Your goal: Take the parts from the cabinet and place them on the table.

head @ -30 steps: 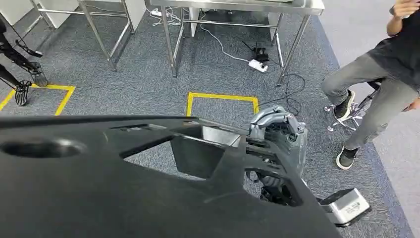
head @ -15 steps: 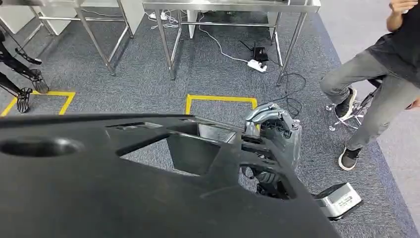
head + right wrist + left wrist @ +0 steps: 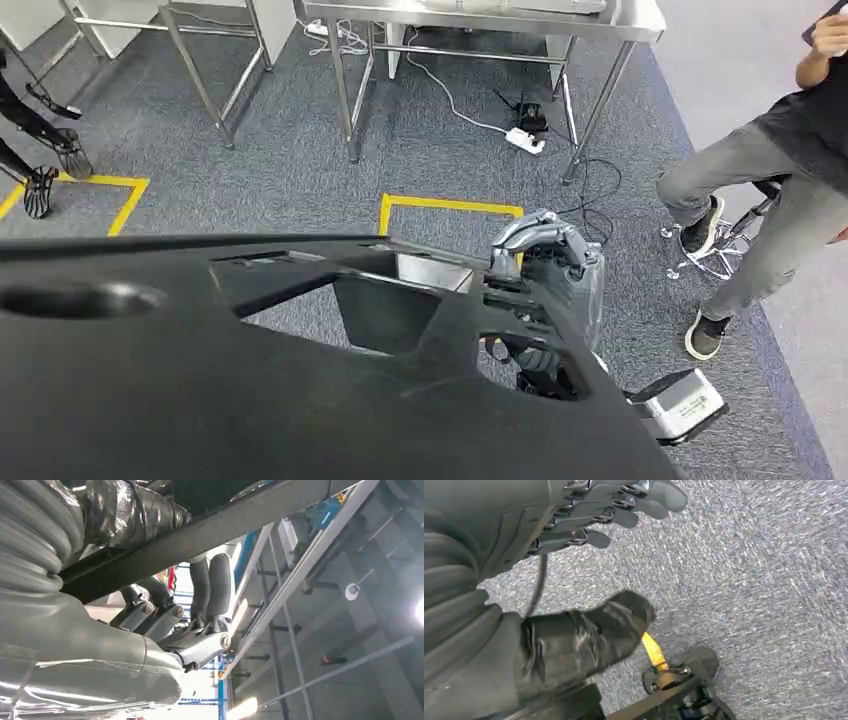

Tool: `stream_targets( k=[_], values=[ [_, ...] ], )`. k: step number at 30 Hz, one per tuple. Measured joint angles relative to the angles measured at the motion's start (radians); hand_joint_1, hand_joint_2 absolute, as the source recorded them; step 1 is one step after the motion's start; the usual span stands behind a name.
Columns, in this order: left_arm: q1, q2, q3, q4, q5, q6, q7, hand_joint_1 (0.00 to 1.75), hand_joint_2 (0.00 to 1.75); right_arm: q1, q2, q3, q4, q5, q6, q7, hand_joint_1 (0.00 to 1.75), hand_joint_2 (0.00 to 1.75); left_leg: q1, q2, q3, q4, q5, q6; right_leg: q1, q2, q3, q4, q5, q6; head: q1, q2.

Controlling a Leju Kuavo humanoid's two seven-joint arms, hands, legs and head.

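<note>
One big black panel [image 3: 250,380] sits gripped at its edge by the right hand [image 3: 545,265]; the left hand [image 3: 589,515] hangs with fingers spread, holding nothing.

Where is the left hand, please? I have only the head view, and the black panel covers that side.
Observer: The left wrist view shows the left hand holding nothing, fingers apart, above the carpet.
Operator: Thank you. Does the right hand wrap the edge of the panel?
Observer: Yes. In the right wrist view its fingers curl over that edge.
</note>
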Motion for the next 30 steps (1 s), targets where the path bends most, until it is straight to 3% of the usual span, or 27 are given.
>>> stream_targets(
  k=[1, 3, 5, 8, 9, 10, 11, 13, 14, 15, 16, 18, 19, 20, 21, 22, 24, 26, 28, 29, 30],
  values=[
    [0.0, 0.0, 0.0, 0.0, 0.0, 0.0, 0.0, 0.0, 1.75, 0.0, 0.0, 0.0, 0.0, 0.0, 0.0, 0.0, 1.75, 1.75, 0.0, -0.002, 0.007, 0.001, -0.006, -0.001, 0.0, 0.0, 0.013, -0.049, 0.048, -0.002, -0.001, 0.0],
    [-0.001, 0.0, 0.0, 0.0, 0.0, 0.0, 0.0, 0.0, 1.75, 0.0, 0.0, 0.0, 0.0, 0.0, 0.0, 0.0, 1.75, 1.75, 0.0, -0.008, 0.026, 0.005, -0.021, -0.004, 0.0, 0.001, 0.082, -0.219, 0.156, -0.009, 0.0, 0.0],
    [-0.004, -0.001, 0.0, 0.0, -0.002, 0.0, 0.0, 0.0, 1.75, -0.002, 0.0, 0.0, 0.002, 0.0, 0.0, 0.0, 1.75, 1.75, -0.006, -0.012, 0.023, 0.014, -0.032, -0.015, 0.009, 0.004, 0.114, -0.285, 0.145, -0.017, -0.004, 0.0],
    [-0.002, -0.002, 0.0, 0.0, -0.003, -0.001, 0.0, 0.0, 1.75, -0.001, 0.0, 0.0, 0.003, 0.0, 0.001, -0.001, 1.75, 1.75, -0.003, -0.011, 0.026, 0.003, -0.034, -0.029, 0.012, 0.006, 0.116, -0.287, 0.135, -0.029, -0.008, 0.0],
    [-0.003, -0.002, 0.0, 0.0, -0.005, -0.001, 0.0, 0.0, 1.75, -0.002, 0.0, 0.0, 0.003, 0.0, 0.001, -0.001, 1.75, 1.75, -0.007, -0.009, 0.023, 0.007, -0.042, -0.036, -0.003, 0.006, 0.126, -0.298, 0.138, -0.035, -0.009, 0.0],
    [-0.004, -0.002, 0.0, 0.0, -0.005, -0.001, -0.001, 0.0, 1.75, -0.002, 0.001, 0.0, 0.003, 0.0, 0.001, -0.001, 1.75, 1.75, -0.004, -0.005, 0.018, 0.032, -0.051, -0.043, -0.003, 0.005, 0.135, -0.303, 0.136, -0.038, -0.01, 0.0],
    [-0.006, -0.002, 0.0, 0.0, -0.005, -0.001, -0.002, 0.0, 1.75, -0.003, 0.003, 0.0, 0.003, -0.001, 0.001, -0.001, 1.75, 1.75, -0.002, -0.003, -0.009, 0.084, -0.074, -0.05, -0.003, 0.002, 0.139, -0.303, 0.132, -0.045, -0.018, 0.0],
    [-0.005, -0.002, 0.0, 0.0, -0.005, -0.001, -0.001, 0.0, 1.75, -0.003, 0.003, 0.0, 0.004, -0.003, 0.001, -0.001, 1.75, 1.75, 0.004, -0.002, -0.098, 0.235, -0.124, -0.059, -0.003, -0.001, 0.147, -0.302, 0.124, -0.051, -0.021, 0.0],
    [-0.003, -0.002, 0.0, 0.0, -0.006, -0.001, -0.001, 0.0, 1.75, -0.003, 0.003, 0.0, 0.006, -0.004, 0.001, -0.001, 1.75, 1.75, 0.006, -0.002, -0.135, 0.288, -0.132, -0.062, -0.003, -0.001, 0.15, -0.302, 0.119, -0.052, -0.021, 0.0],
    [-0.001, -0.002, 0.0, 0.0, -0.007, -0.002, -0.001, 0.0, 1.75, -0.002, 0.003, 0.0, 0.007, -0.005, 0.001, -0.001, 1.75, 1.75, 0.009, -0.001, -0.156, 0.302, -0.116, -0.064, -0.004, 0.0, 0.156, -0.3, 0.114, -0.05, -0.023, 0.0],
    [0.0, -0.002, 0.0, 0.0, -0.008, -0.002, 0.0, 0.0, 1.75, -0.001, 0.003, 0.0, 0.008, -0.007, 0.001, 0.0, 1.75, 1.75, 0.011, 0.001, -0.148, 0.265, -0.075, -0.066, -0.006, 0.001, 0.165, -0.299, 0.107, -0.049, -0.032, 0.0],
    [-0.002, -0.002, 0.0, 0.0, -0.009, -0.002, 0.0, 0.0, 1.75, -0.001, 0.003, 0.0, 0.009, -0.015, 0.001, 0.003, 1.75, 1.75, 0.013, 0.004, -0.087, 0.113, 0.025, -0.065, -0.009, 0.001, 0.184, -0.295, 0.091, -0.041, -0.078, 0.0],
    [-0.002, -0.002, 0.0, 0.0, -0.01, -0.002, 0.0, 0.0, 1.75, -0.002, 0.006, 0.0, 0.009, -0.019, 0.001, 0.003, 1.75, 1.75, 0.013, 0.008, -0.062, 0.045, 0.044, -0.063, -0.01, 0.001, 0.19, -0.293, 0.082, -0.034, -0.093, 0.0],
    [-0.005, -0.003, 0.0, 0.0, -0.01, -0.002, 0.0, 0.0, 1.75, -0.004, 0.007, 0.0, 0.008, -0.022, 0.001, 0.002, 1.75, 1.75, 0.004, 0.006, -0.045, 0.033, 0.027, -0.062, -0.003, 0.003, 0.189, -0.289, 0.076, -0.025, -0.095, 0.0],
    [-0.007, -0.003, 0.0, 0.0, -0.011, -0.003, 0.001, 0.0, 1.75, -0.005, 0.011, -0.001, 0.008, -0.022, 0.001, 0.002, 1.75, 1.75, 0.005, 0.004, -0.044, 0.027, 0.02, -0.05, -0.003, 0.003, 0.187, -0.29, 0.075, -0.022, -0.094, 0.0],
    [-0.006, -0.003, 0.0, 0.0, -0.013, -0.003, 0.002, 0.0, 1.75, -0.005, 0.011, -0.001, 0.008, -0.022, 0.001, 0.002, 1.75, 1.75, 0.004, 0.004, -0.046, 0.025, 0.02, -0.047, -0.003, 0.002, 0.189, -0.295, 0.076, -0.017, -0.09, 0.0],
    [-0.005, -0.002, 0.0, 0.0, -0.014, -0.003, 0.003, 0.0, 1.75, -0.007, 0.011, -0.001, 0.008, -0.027, 0.001, 0.002, 1.75, 1.75, 0.006, 0.002, -0.036, 0.015, 0.017, -0.03, -0.004, 0.001, 0.199, -0.303, 0.07, -0.003, -0.089, 0.0],
    [-0.006, -0.002, 0.0, 0.0, -0.016, -0.003, 0.003, 0.0, 1.75, -0.008, 0.011, -0.001, 0.008, -0.028, 0.001, 0.002, 1.75, 1.75, 0.008, 0.002, -0.017, 0.003, 0.013, -0.018, -0.007, 0.001, 0.181, -0.253, 0.041, 0.0, -0.088, 0.0],
    [-0.009, -0.003, 0.0, 0.0, -0.016, -0.005, 0.003, 0.0, 1.75, -0.008, 0.011, -0.001, 0.008, -0.031, 0.001, 0.002, 1.75, 1.75, 0.005, 0.002, -0.01, 0.003, 0.006, -0.008, -0.005, 0.002, 0.088, -0.093, -0.02, 0.0, -0.083, 0.0],
    [-0.008, -0.003, 0.0, 0.0, -0.016, -0.005, 0.003, 0.0, 1.75, -0.006, 0.011, -0.001, 0.008, -0.033, 0.001, 0.002, 1.75, 1.75, 0.003, 0.002, -0.008, 0.003, 0.002, -0.006, -0.005, 0.002, 0.044, -0.029, -0.034, 0.0, -0.078, 0.0],
    [-0.007, -0.003, 0.0, 0.0, -0.016, -0.005, 0.003, 0.0, 1.75, -0.005, 0.011, -0.001, 0.008, -0.032, 0.001, 0.002, 1.75, 1.75, 0.002, 0.002, -0.004, 0.004, -0.002, -0.005, -0.005, 0.002, 0.017, -0.002, -0.025, -0.001, -0.074, 0.0]
  ],
)
